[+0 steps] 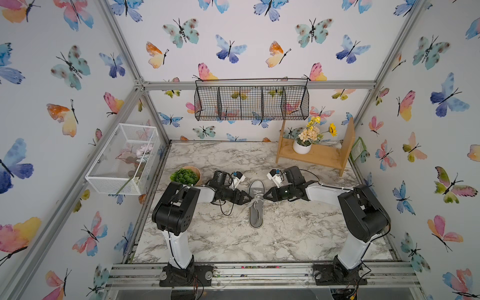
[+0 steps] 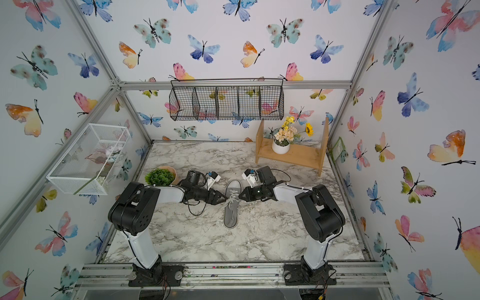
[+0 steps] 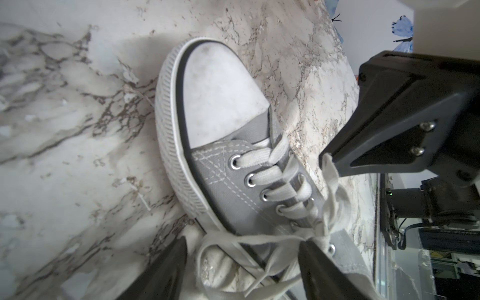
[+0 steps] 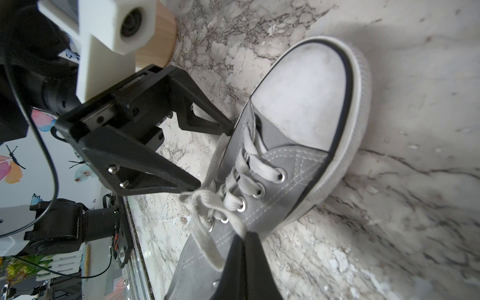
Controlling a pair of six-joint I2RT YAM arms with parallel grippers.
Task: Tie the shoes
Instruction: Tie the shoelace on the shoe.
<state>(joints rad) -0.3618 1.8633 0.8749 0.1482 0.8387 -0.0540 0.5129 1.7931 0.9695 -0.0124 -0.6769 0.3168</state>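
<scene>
Shoe [image 1: 256, 207] sits mid-table [image 1: 233, 241], toe to the far side, heel near you, w/ a claw at each side of the lacing. From both top views you can't judge the jaws; the wrist cams settle it. Left wrist view shows left claw [image 3: 242, 242] open, fingers well apart, a slack loop of lace [image 3: 259, 237] lying btwn them. It also catches right claw [image 3: 327, 159] at its tip, w/ lace running up to it. Right wrist view shows right claw's fingers [image 4: 249, 259] pressed together, pinching lace just beside the eyelets. It also shows left claw's two fingers spread, one tip by the tongue, the other at the loop. Only the top views give you the room: grey-veined marble top, butterfly walls, black wire basket [image 1: 252, 102] on far wall, white mesh basket [image 1: 122, 158] on left wall. Wood shelf [image 1: 315, 153] stands far right w/ a flower pot [image 1: 302, 148], and a green plant [image 1: 185, 176] sits left of the shoe by left arm
</scene>
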